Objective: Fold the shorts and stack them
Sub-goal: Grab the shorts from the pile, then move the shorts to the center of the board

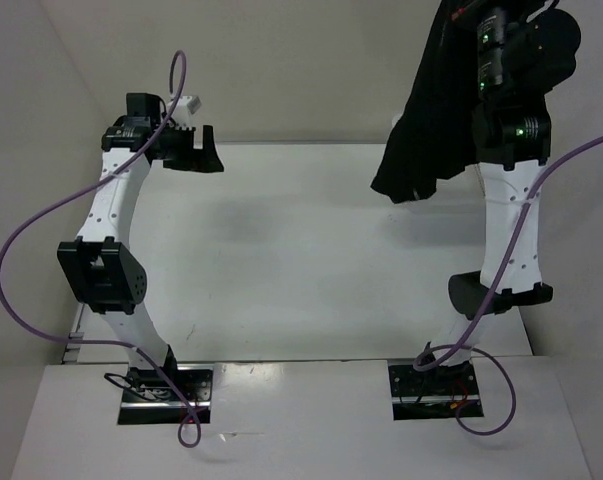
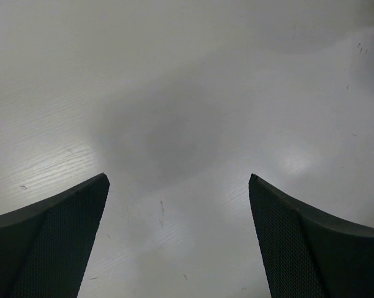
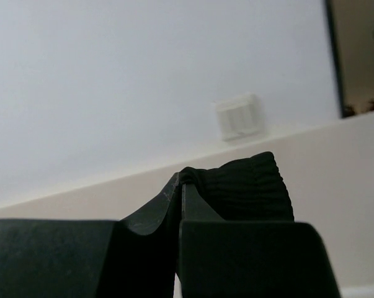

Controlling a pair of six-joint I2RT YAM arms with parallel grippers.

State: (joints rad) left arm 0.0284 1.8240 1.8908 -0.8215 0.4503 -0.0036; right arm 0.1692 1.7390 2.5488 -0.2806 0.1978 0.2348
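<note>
Pinched shut on the shorts (image 1: 426, 110), the right end effector (image 3: 179, 205) dangles them high over the far right of the desk (image 1: 301, 260), while the left end effector (image 2: 179, 186) hangs spread and empty, so no fold looks started.

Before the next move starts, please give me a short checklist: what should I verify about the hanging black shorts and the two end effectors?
1. Right end effector shut on the black soft fabric shorts: ok, fabric is pinched between its fingers.
2. Left end effector open and empty: ok.
3. Shorts laid flat for folding: not ok, they hang bunched.
4. Lowest hem off the white table: ok.
5. Bare table surface under the left end effector: ok.
</note>
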